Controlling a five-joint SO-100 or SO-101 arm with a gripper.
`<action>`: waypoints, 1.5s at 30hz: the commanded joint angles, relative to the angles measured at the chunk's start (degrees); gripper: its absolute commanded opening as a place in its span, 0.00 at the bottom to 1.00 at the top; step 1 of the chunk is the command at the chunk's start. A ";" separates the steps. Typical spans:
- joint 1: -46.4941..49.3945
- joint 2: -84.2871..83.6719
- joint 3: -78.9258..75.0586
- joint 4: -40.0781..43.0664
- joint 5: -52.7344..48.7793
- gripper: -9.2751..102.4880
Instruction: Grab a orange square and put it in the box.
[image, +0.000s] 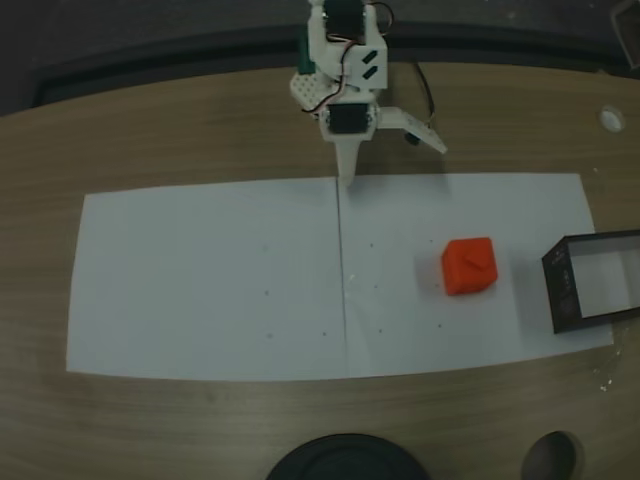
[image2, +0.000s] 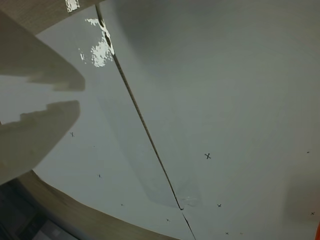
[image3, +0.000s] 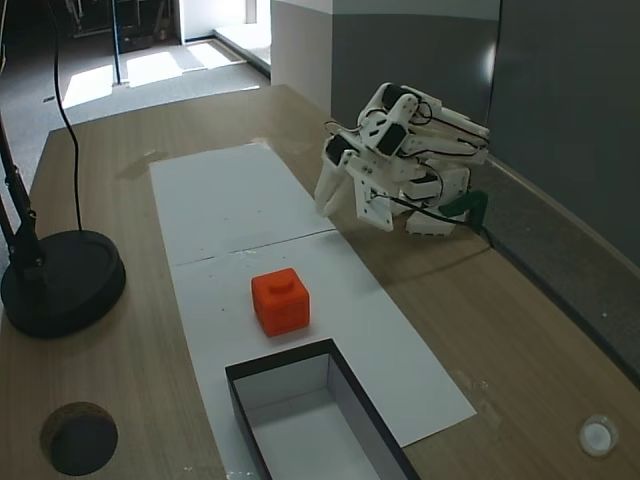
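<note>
At twelve o'clock in a fixed view, the gripper (image: 349, 180) hovers with jaws spread and empty, so the reach has not begun; it must travel toward four o'clock to the orange square (image: 470, 265), just beside the box (image: 560, 290).

- Arm (image3: 400, 150): white plastic segments with rounded housings; black servo blocks are set into the joints.
- Gripper (image: 385, 160): two white fingers, one long and tapered, one shorter and flat.
- Cables: thin red and black wires run along the segments.
- Base: a green clamp (image3: 466, 205).
</note>
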 joint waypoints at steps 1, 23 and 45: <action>-2.64 0.70 -1.23 0.00 0.26 0.11; 8.79 -0.53 -8.70 -16.26 0.18 0.39; -19.16 -84.55 -80.77 13.54 -0.26 0.38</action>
